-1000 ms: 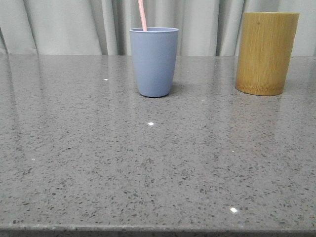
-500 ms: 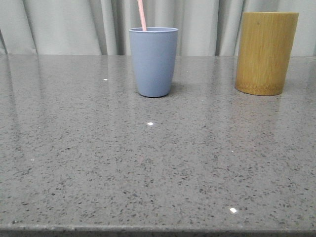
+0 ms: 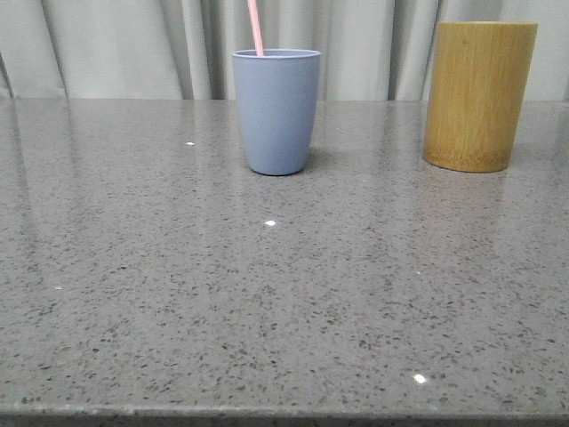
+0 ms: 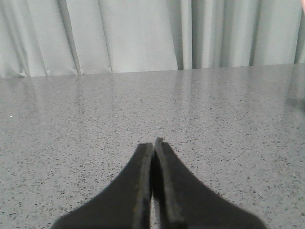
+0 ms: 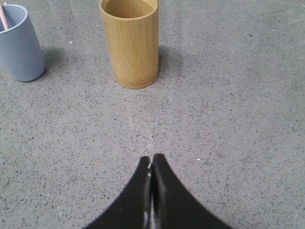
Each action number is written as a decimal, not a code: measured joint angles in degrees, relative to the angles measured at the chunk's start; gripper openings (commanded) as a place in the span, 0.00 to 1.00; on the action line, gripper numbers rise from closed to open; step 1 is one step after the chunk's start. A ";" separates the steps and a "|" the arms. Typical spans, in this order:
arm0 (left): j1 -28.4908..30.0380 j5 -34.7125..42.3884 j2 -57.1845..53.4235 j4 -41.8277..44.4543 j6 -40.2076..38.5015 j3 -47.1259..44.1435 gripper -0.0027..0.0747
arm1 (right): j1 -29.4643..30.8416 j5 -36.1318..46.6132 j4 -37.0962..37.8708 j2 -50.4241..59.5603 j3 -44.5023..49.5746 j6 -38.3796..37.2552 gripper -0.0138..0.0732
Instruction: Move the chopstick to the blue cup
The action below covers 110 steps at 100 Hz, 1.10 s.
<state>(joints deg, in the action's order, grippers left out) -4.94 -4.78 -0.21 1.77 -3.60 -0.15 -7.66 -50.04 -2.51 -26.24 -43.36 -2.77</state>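
Observation:
The blue cup (image 3: 276, 111) stands upright at the back middle of the grey table. A pale pink chopstick (image 3: 255, 27) sticks up out of it, leaning left; only its upper end shows. The cup (image 5: 19, 44) and the chopstick's tip (image 5: 4, 11) also show in the right wrist view. My left gripper (image 4: 154, 143) is shut and empty, low over bare table. My right gripper (image 5: 151, 159) is shut and empty, well short of the bamboo holder. Neither gripper shows in the front view.
A taller yellow-brown bamboo holder (image 3: 480, 95) stands at the back right; in the right wrist view its mouth (image 5: 129, 8) shows nothing inside. Pale curtains (image 3: 124, 49) hang behind the speckled grey table (image 3: 267, 294). The table's front edge runs along the bottom of the front view.

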 measured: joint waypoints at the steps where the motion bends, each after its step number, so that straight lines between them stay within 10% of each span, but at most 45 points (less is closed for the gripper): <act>1: 0.00 0.00 0.00 0.00 0.00 0.00 0.01 | 0.00 0.00 0.00 0.00 0.00 0.00 0.08; 60: 0.00 0.00 0.00 0.00 0.00 0.00 0.01 | 0.00 47.08 5.06 24.08 35.01 0.00 0.08; 110: 0.00 0.00 0.00 0.00 0.00 0.00 0.01 | 2.77 50.04 3.19 26.82 44.94 0.00 0.08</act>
<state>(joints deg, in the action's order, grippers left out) -4.94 -4.78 -0.21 1.77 -3.60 -0.15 -4.89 0.00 0.68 0.58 1.58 -2.77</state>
